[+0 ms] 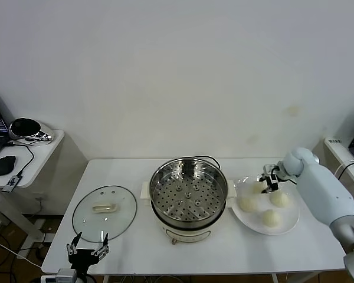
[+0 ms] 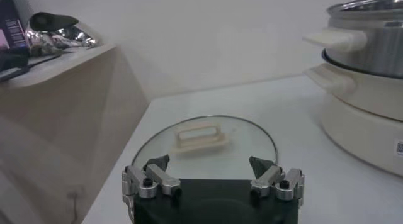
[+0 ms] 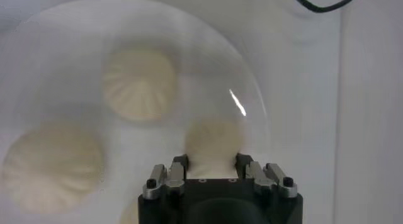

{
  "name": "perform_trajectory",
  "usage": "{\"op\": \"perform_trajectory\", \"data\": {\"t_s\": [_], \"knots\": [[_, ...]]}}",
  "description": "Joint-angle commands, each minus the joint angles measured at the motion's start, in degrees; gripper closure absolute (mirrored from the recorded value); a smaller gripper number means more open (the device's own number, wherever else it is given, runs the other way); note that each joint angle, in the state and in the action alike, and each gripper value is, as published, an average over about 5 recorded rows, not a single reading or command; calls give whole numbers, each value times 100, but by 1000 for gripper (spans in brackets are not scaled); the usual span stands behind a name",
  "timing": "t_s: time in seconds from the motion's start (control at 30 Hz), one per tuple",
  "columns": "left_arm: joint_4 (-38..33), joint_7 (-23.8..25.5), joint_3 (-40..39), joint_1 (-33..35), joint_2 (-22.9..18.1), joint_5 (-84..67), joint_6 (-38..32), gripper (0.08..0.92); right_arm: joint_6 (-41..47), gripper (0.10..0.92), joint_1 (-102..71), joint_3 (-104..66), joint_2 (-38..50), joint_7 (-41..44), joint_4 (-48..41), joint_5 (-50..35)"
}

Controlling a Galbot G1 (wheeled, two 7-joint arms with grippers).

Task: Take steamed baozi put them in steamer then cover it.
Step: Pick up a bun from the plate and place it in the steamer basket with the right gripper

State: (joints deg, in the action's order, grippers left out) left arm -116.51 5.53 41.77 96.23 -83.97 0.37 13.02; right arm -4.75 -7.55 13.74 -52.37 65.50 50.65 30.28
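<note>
- The right tool [image 1: 271, 180] is down over the white plate [image 1: 286, 223], at the plate's far edge, with its fingers [image 3: 178, 169] closed in on either side of one steamed baozi [image 3: 214, 138], which sits between them.
- Three more baozi lie on the same plate near that tool: one [image 1: 279, 198] just beside it, one [image 1: 246, 204] on the side toward the steamer, and one [image 1: 271, 219] nearer the robot.
- The steamer [image 1: 189, 191] stands mid-worktop, to the left of the right tool, its perforated basket uncovered.
- The left tool [image 1: 87, 250] hangs at the near edge of the worktop [image 1: 141, 247] with its fingers [image 2: 156, 163] spread wide and nothing between them.
- The cover [image 1: 104, 213] lies flat on the worktop just beyond the left tool, handle [image 2: 201, 134] up, between that tool and the steamer.
</note>
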Motion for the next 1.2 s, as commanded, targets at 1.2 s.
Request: {"op": "perform_trajectory", "data": {"t_s": [1.2], "knots": [[-425,-48,74,150,-101,40,14,177,-4279,541,2900,2628,-2186,1037,94,-1082]]}}
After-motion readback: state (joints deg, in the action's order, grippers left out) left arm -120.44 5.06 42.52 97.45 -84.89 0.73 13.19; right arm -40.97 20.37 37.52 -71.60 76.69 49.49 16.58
